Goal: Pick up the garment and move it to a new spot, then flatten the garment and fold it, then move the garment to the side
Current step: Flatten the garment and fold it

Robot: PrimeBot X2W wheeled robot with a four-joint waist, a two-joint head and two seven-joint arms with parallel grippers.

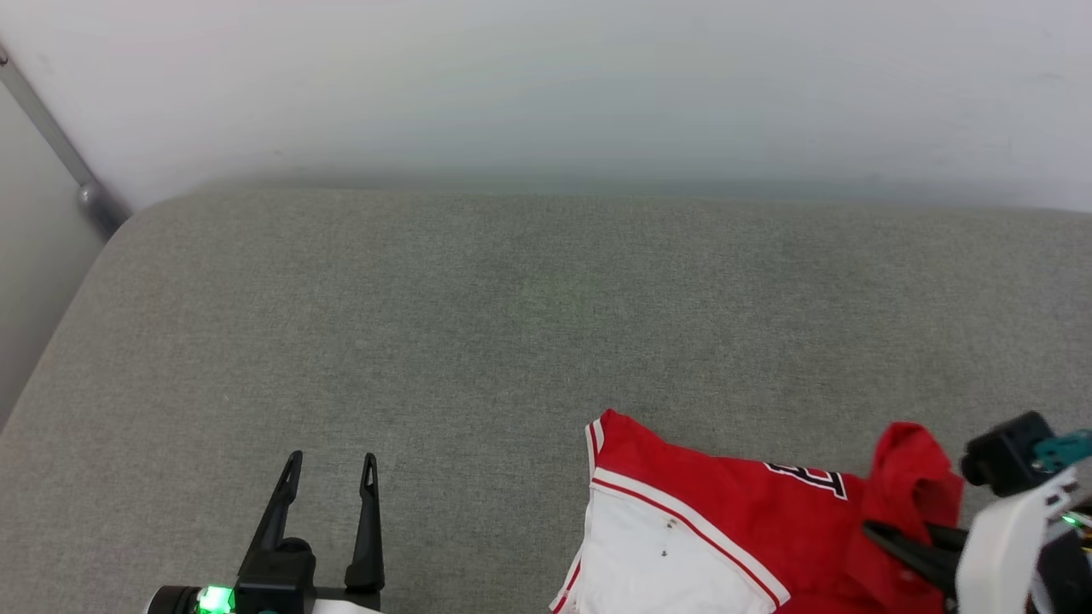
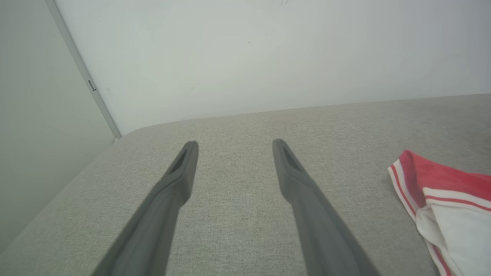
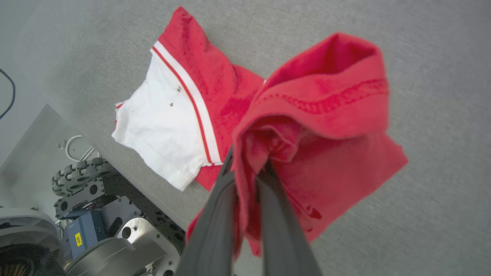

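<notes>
From the head: pinching a raised red fold of the garment [image 1: 734,512] with the right gripper [image 1: 900,535], low at the near right of the grey cushion [image 1: 512,324]. Could well slip free on a fast lift: narrow bite, most of the cloth lying flat.

From the left wrist: spread wide on nothing with the left gripper [image 2: 234,147], near a red-trimmed white sleeve [image 2: 456,222].

From the right wrist: soft, limp jersey, crumpled round the clamped fingers [image 3: 213,222]. Might drag or snag at the cushion's near edge, seemingly hanging partly over.

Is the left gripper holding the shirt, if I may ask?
No, the left gripper stands open over the grey cushion, apart from the shirt lying to its side.
</notes>
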